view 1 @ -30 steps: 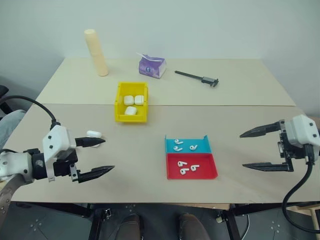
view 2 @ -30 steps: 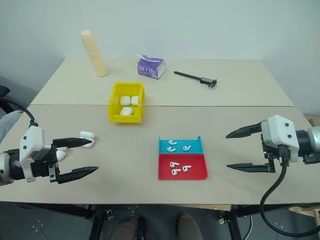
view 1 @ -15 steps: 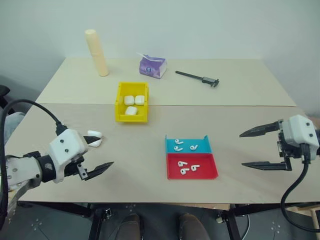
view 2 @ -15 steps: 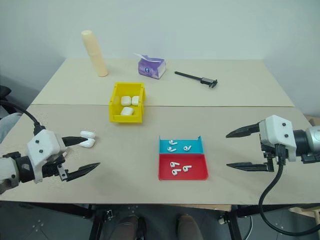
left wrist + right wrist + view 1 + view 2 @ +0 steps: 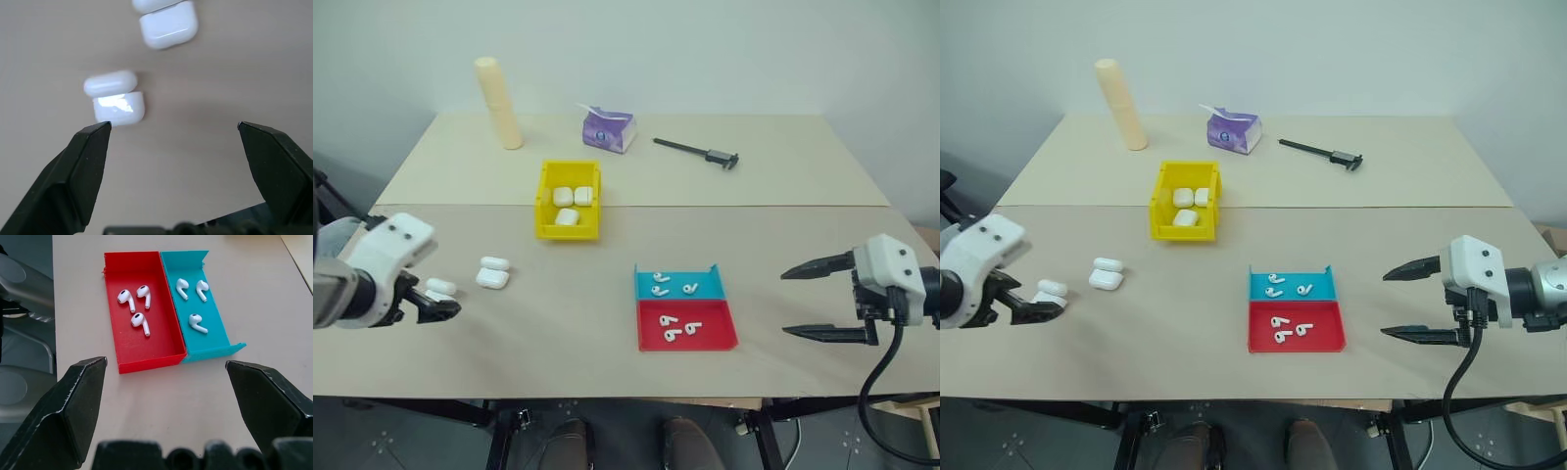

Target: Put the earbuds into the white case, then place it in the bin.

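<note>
The left gripper hangs over the near left part of the table with its two black fingers spread wide and nothing between them. An open white case, lid hinged back, lies on the table just ahead of one fingertip, near it but outside the gap; whether the tip touches it cannot be told. A second open case lies a little further toward the table's middle, apart from the fingers. The bin, yellow, stands beyond them with three closed white cases inside.

The right gripper hovers at the right edge of the table, its fingers also wide apart and empty, pointing toward the two shallow trays. The earbuds lie loose: three in the red tray and three in the blue tray beside it, all well clear of the fingertips.

At the far side stand a cream cylinder, a purple tissue pack and a black caliper.
</note>
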`<state>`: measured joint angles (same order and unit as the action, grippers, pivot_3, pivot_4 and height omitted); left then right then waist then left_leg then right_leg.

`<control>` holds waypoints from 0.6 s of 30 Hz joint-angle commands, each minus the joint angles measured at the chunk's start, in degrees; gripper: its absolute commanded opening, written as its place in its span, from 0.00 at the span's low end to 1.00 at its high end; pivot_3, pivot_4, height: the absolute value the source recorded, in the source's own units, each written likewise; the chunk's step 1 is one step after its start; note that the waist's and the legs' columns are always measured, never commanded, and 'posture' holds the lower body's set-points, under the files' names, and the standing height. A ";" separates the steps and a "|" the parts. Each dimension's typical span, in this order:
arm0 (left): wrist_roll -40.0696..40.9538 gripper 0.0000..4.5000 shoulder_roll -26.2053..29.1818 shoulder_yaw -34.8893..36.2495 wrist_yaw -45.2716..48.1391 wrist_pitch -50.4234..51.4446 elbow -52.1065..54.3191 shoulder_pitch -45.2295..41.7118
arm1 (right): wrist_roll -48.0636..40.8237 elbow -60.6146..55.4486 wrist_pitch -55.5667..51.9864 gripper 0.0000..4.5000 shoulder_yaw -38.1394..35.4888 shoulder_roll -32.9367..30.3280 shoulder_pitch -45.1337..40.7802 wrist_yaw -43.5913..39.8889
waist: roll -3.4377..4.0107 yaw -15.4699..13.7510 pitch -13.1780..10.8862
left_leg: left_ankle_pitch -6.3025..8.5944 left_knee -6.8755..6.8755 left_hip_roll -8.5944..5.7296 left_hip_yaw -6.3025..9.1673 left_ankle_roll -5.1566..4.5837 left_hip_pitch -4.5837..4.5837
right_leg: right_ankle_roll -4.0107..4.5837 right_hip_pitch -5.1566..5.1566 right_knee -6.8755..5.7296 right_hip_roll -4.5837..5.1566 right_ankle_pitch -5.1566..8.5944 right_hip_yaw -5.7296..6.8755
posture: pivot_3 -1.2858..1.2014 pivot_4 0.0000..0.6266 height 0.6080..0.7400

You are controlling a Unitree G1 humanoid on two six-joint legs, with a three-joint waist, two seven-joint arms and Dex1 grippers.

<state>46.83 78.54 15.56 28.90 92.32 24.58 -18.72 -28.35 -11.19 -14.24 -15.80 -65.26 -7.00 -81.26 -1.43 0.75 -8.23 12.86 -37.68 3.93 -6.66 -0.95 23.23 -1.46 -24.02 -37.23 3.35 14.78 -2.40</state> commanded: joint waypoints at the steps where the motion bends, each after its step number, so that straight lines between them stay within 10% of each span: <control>1: -2.28 1.00 3.64 -6.22 4.57 -2.93 -8.53 -3.40 | 0.01 -1.16 -0.47 1.00 1.21 0.55 -1.90 1.20 | 0.00 -0.07 0.00 | 0.00 0.00 0.00 -0.07 0.01 0.00 | 0.00 0.00 0.00 0.00 0.00 0.01 | 0.52 0.24 1.00; 18: -28.98 1.00 -3.56 -44.19 32.16 -21.66 -40.96 -30.39 | 0.35 0.00 -6.96 1.00 2.07 -1.00 -3.37 3.55 | 0.00 -1.36 0.00 | 0.00 -0.11 -0.03 -0.36 0.01 0.39 | 0.04 -0.20 0.02 -0.05 0.02 0.09 | 0.52 0.24 1.00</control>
<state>21.04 74.89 -28.25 58.98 71.70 -13.53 -46.40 -27.91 -10.12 -20.58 -11.87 -65.08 -10.26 -77.94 -1.43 -0.61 -8.23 12.86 -37.80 3.90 -7.01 -0.94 23.68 -1.42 -24.26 -37.20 3.30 14.80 -2.31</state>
